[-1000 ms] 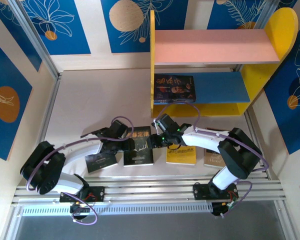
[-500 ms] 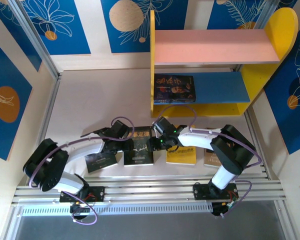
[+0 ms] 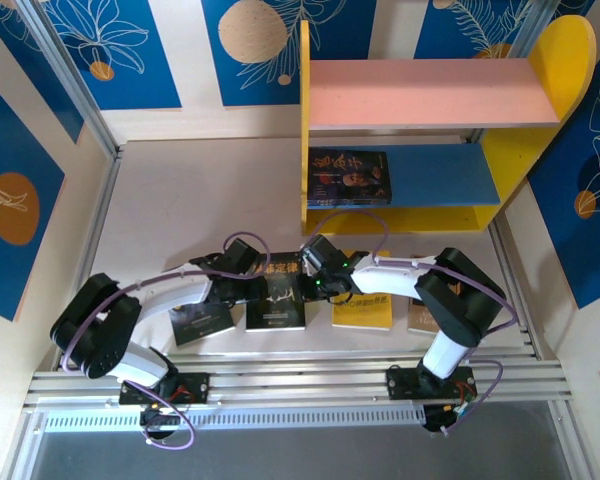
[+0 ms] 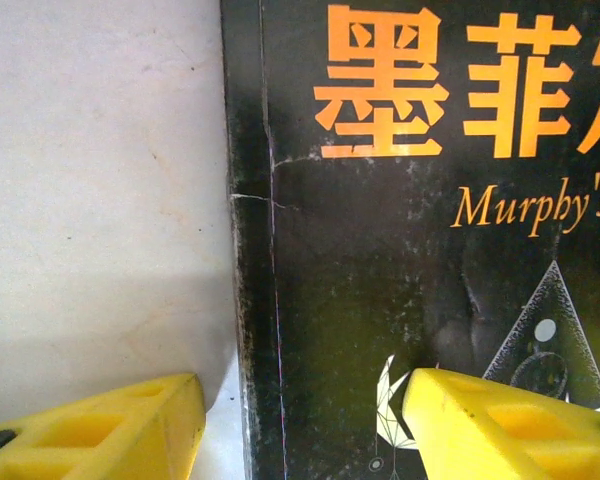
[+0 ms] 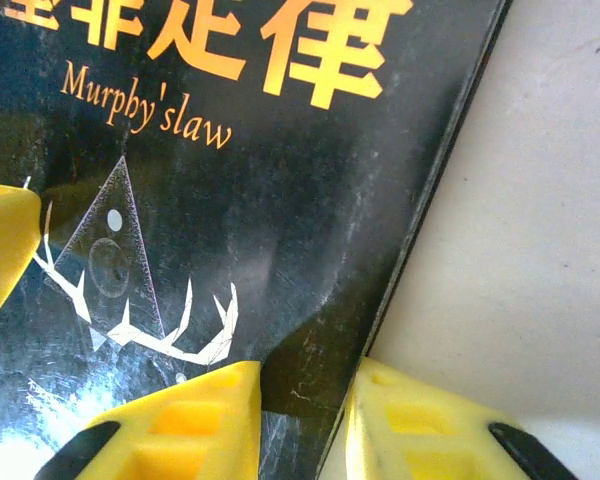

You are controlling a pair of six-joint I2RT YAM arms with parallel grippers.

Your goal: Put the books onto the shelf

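The black book lies flat on the counter. The left end effector stands open astride its left edge. The right end effector, nearly closed, straddles its right edge; whether it grips, I cannot tell.

Bright, even light — soft shadows on the table, dull sheen on the black book, wrist views slightly soft.
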